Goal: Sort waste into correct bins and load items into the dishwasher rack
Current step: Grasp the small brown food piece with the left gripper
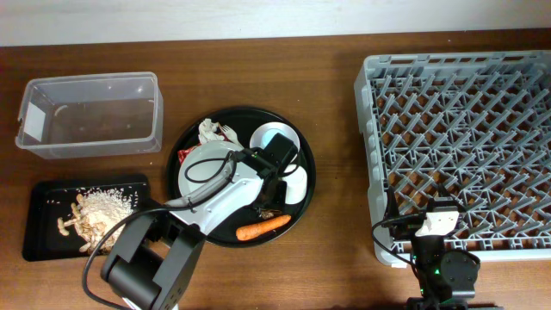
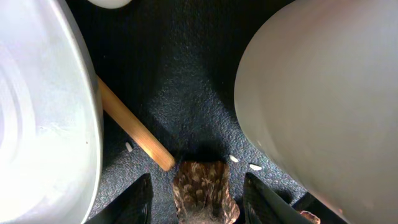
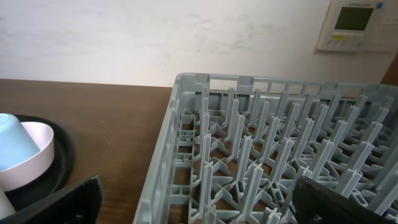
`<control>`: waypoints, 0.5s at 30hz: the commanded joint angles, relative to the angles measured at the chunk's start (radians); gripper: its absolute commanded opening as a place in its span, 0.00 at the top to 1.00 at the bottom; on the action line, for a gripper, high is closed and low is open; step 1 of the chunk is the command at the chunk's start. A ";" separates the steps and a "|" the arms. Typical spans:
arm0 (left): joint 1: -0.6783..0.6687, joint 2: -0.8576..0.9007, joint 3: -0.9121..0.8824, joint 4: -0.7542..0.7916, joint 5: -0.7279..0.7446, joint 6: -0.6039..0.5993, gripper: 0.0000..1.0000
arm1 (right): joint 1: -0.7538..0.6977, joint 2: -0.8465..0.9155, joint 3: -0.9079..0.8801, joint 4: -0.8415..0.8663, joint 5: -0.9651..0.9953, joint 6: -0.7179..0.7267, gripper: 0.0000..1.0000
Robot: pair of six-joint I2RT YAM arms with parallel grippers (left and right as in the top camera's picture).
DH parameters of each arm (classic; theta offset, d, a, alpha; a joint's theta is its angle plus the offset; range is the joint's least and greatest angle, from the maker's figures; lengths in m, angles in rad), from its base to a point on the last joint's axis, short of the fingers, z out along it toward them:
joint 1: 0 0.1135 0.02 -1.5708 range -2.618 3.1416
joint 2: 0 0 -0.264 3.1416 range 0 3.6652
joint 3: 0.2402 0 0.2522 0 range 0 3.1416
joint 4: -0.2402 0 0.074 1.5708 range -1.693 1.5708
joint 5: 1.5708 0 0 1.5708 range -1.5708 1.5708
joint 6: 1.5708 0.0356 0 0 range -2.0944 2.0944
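Note:
In the left wrist view a dark brown lump (image 2: pixel 202 190) lies on the round black tray (image 2: pixel 186 81) between my left gripper's (image 2: pixel 198 180) fingers. The gripper is open; the right finger is close to the lump and the left one stands apart. The pale grey plate (image 2: pixel 43 124) is to its left and a white cup (image 2: pixel 323 99) to its right. From overhead the left gripper (image 1: pixel 271 205) is just above the orange carrot (image 1: pixel 263 228). My right gripper (image 3: pixel 198 186) hangs wide open and empty over the near-left corner of the grey dishwasher rack (image 3: pixel 261 155).
A tan stick (image 2: pixel 134 127) lies by the plate. A tissue (image 1: pixel 209 131), a red wrapper (image 1: pixel 183 155) and a blue cup (image 1: pixel 271 138) in a white bowl (image 3: pixel 31 165) sit on the round tray. The clear tub (image 1: pixel 86 116) stands far left; the black tray (image 1: pixel 43 241) holds rice.

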 commanded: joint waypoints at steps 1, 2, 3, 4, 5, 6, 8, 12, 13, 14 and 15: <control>-0.005 0.033 -0.005 -0.006 -0.006 -0.013 0.54 | -0.007 -0.006 -0.005 -0.005 0.005 0.001 0.01; -0.005 0.035 -0.005 -0.008 -0.006 -0.013 0.53 | -0.007 -0.006 -0.005 -0.005 0.005 0.001 0.01; -0.005 0.035 -0.006 -0.013 -0.005 -0.014 0.54 | -0.007 -0.006 -0.005 -0.005 0.005 0.001 0.01; -0.005 0.035 -0.006 -0.016 -0.003 -0.016 0.54 | -0.007 -0.006 -0.005 -0.005 0.005 0.001 0.01; -0.006 0.035 -0.006 -0.022 0.002 -0.016 0.54 | -0.007 -0.006 -0.005 -0.005 0.005 0.001 0.01; -0.005 0.035 -0.006 -0.029 0.001 -0.016 0.54 | -0.007 -0.006 -0.005 -0.005 0.005 0.001 0.01; -0.005 0.035 -0.006 -0.034 0.001 -0.016 0.55 | -0.007 -0.006 -0.005 -0.005 0.005 0.001 0.01; -0.005 0.035 -0.006 -0.034 0.000 -0.016 0.66 | -0.007 -0.006 -0.005 -0.005 0.005 0.001 0.01; -0.005 0.035 -0.006 -0.034 0.000 -0.016 0.67 | -0.007 -0.006 -0.005 -0.005 0.005 0.001 0.01; -0.005 0.035 -0.006 -0.034 0.000 -0.016 0.70 | -0.007 -0.006 -0.005 -0.005 0.005 0.001 0.01; -0.005 0.035 -0.006 -0.033 0.000 -0.016 0.71 | -0.007 -0.006 -0.005 -0.005 0.005 0.001 0.01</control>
